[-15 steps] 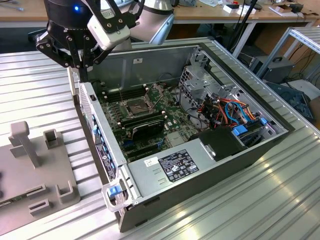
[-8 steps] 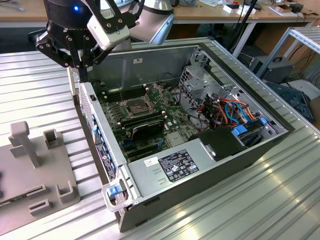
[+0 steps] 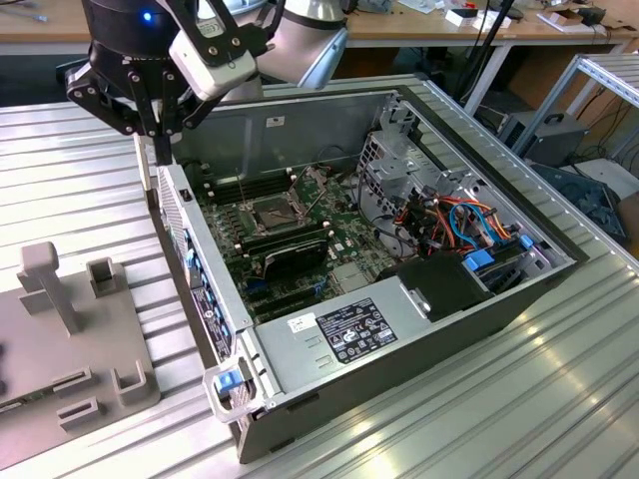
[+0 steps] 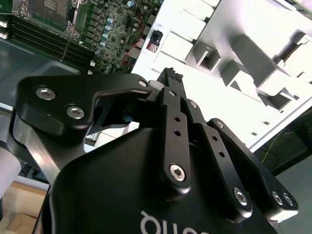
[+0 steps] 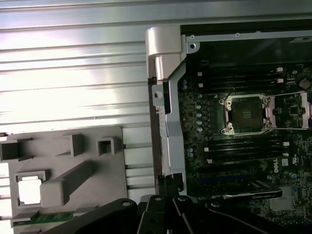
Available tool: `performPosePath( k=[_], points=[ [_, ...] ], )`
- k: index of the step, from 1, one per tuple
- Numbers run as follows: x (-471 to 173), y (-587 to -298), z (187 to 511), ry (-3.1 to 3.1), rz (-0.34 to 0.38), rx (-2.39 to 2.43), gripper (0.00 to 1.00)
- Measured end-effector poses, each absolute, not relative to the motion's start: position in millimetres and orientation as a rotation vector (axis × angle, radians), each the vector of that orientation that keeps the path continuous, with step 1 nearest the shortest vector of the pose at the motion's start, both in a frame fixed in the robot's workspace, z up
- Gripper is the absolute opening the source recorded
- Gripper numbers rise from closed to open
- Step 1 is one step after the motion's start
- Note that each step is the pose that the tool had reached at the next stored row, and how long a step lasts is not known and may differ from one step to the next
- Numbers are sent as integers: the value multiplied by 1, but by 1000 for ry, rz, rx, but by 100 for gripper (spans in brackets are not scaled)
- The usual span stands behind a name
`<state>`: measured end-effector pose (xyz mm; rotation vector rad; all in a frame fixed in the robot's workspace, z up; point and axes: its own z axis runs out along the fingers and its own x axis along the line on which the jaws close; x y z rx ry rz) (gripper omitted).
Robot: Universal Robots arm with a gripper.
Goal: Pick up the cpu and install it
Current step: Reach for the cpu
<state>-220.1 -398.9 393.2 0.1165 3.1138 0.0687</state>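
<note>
Cpu (image 5: 29,190): seated in a recess of the tray (image 3: 100,334), lower left of the exterior view, likely kept square for your pick. Your gripper (image 3: 160,145): upper left, pinched together, empty, over the case (image 3: 195,254) wall. Socket (image 3: 275,212): frame open, apparently ready to receive.

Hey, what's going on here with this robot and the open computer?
A robot arm's hand hangs over the edge of an open computer case, between a grey parts fixture and the motherboard. The cpu lies in a square pocket of that fixture, not picked up yet. The socket on the motherboard is open and empty, so nothing is installed so far.
</note>
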Motion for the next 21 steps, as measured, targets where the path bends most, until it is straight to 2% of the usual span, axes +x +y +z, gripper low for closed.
performPosePath(
  k=[21],
  points=[
    [-236,-399,393,3114,69,117,11]
  ],
)
